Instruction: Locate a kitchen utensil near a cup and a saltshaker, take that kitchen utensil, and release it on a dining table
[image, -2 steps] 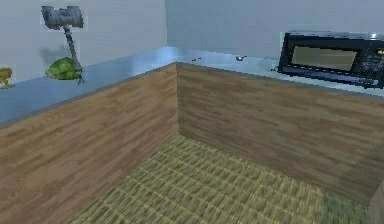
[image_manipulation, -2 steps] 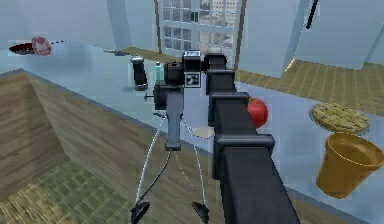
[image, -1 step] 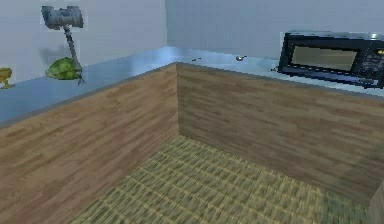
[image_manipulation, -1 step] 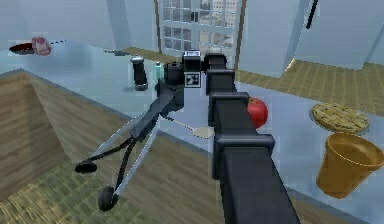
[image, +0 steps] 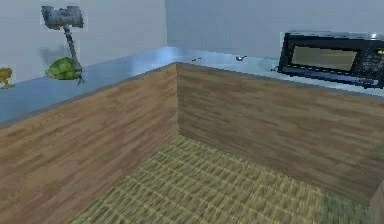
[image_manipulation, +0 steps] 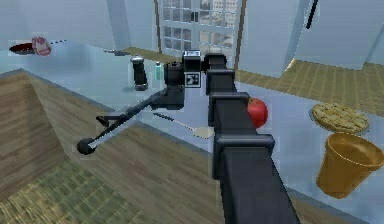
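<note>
Lying flat on the pale counter (image_manipulation: 80, 85), the spoon-like utensil (image_manipulation: 197, 129) rests just beside the dark arm (image_manipulation: 240, 150), with a dark cup (image_manipulation: 138, 72) and a small shaker (image_manipulation: 157, 72) farther out. The gripper (image_manipulation: 93, 135) points off toward the arm side view's left, apart from the utensil; how its fingers are set, and whether they hold anything, I cannot tell. Bringing it round to the utensil may well knock the cup or shaker over, or shove the thin utensil along the counter rather than catch it

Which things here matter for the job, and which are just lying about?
For the job: pale spoon-like utensil, dark cup, small shaker, gripper.
Lying about: red fruit, pie, tan pot, microwave.
</note>
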